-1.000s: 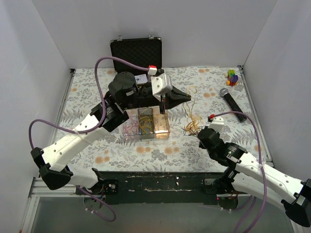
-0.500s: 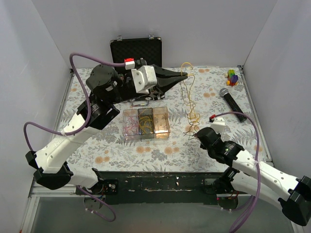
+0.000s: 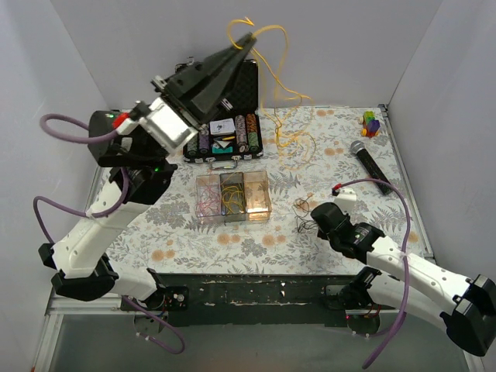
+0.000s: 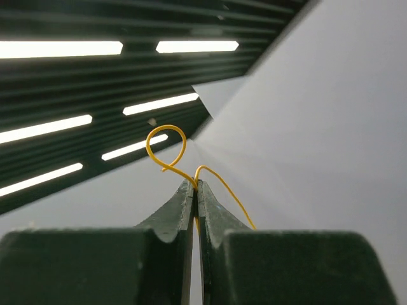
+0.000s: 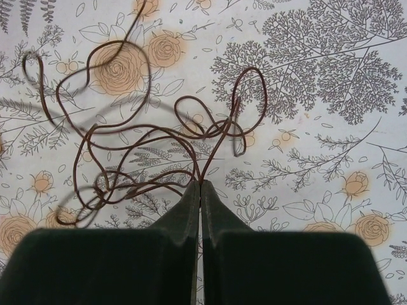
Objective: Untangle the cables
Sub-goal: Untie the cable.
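My left gripper point(image 3: 249, 35) is raised high in front of the back wall, shut on a thin yellow cable point(image 3: 273, 85) that hangs in loops down to the floral table near its back. In the left wrist view the yellow cable point(image 4: 166, 150) curls out from the pinched tips of the left gripper point(image 4: 195, 184). My right gripper point(image 3: 308, 219) is low on the table, shut on a strand of the dark brown cables point(image 3: 304, 211). From the right wrist, the brown cables point(image 5: 127, 159) lie in tangled loops just past the closed right gripper point(image 5: 200, 184).
A clear three-part box point(image 3: 232, 221) at table centre holds pink and yellow wires. An open black case point(image 3: 249, 81) with poker chips stands at the back. A microphone point(image 3: 370, 164) and a coloured block toy point(image 3: 371, 122) lie at the right. White walls enclose the table.
The left gripper has swung up and back, lifting the yellow cable clear of the brown clump. The right gripper stayed low on the brown cables.
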Controlling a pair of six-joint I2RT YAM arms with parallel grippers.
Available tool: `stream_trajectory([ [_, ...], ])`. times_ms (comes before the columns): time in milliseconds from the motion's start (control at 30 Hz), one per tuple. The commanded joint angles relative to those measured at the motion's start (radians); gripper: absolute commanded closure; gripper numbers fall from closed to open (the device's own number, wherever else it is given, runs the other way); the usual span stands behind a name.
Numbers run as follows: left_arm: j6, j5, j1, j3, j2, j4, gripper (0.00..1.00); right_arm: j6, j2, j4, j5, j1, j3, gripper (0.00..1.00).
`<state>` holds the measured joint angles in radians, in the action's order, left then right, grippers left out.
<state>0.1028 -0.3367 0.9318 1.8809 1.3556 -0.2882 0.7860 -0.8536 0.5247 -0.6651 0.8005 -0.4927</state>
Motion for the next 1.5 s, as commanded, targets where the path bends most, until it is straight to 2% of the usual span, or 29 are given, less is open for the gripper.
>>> stream_trajectory([
  [0, -0.078, 0.085, 0.002, 0.095, 0.020, -0.225, 1.00, 0.036, -0.018, -0.012, 0.004, -0.003, -0.007, 0.99],
  [133, -0.051, 0.108, 0.002, 0.156, 0.042, -0.123, 1.00, 0.035, -0.019, -0.025, 0.007, -0.004, -0.007, 0.99],
  [267, -0.045, 0.061, 0.002, 0.046, -0.018, -0.066, 1.00, 0.018, -0.015, -0.035, 0.013, -0.006, -0.023, 0.99],
  [467, 0.000, 0.079, 0.002, -0.035, -0.059, -0.009, 1.00, -0.056, 0.022, -0.069, 0.067, -0.004, -0.052, 0.98],
  [600, 0.020, 0.084, 0.002, -0.109, -0.096, 0.067, 1.00, -0.213, 0.105, -0.152, 0.140, -0.004, -0.098, 0.67],
  [700, 0.031, 0.065, 0.002, -0.216, -0.151, 0.084, 0.99, -0.339, 0.184, -0.261, 0.247, -0.003, -0.130, 0.54],
  [800, 0.041, 0.030, 0.002, -0.295, -0.193, 0.119, 0.98, -0.412, 0.196, -0.263, 0.295, -0.004, -0.205, 0.34],
  [867, 0.054, 0.015, 0.002, -0.327, -0.208, 0.135, 0.97, -0.438, 0.188, -0.246, 0.318, -0.004, -0.243, 0.30],
  [1067, 0.069, -0.005, 0.002, -0.364, -0.231, 0.167, 0.98, -0.487, 0.214, -0.291, 0.399, -0.004, -0.262, 0.26],
  [1167, 0.071, -0.021, 0.002, -0.374, -0.237, 0.181, 0.98, -0.536, 0.246, -0.412, 0.589, -0.004, -0.239, 0.25],
  [1267, 0.066, -0.022, 0.002, -0.381, -0.245, 0.187, 0.98, -0.539, 0.242, -0.463, 0.697, -0.003, -0.245, 0.25],
  [1467, 0.060, -0.025, 0.002, -0.401, -0.259, 0.193, 0.99, -0.490, 0.220, -0.557, 0.826, -0.004, -0.259, 0.24],
])
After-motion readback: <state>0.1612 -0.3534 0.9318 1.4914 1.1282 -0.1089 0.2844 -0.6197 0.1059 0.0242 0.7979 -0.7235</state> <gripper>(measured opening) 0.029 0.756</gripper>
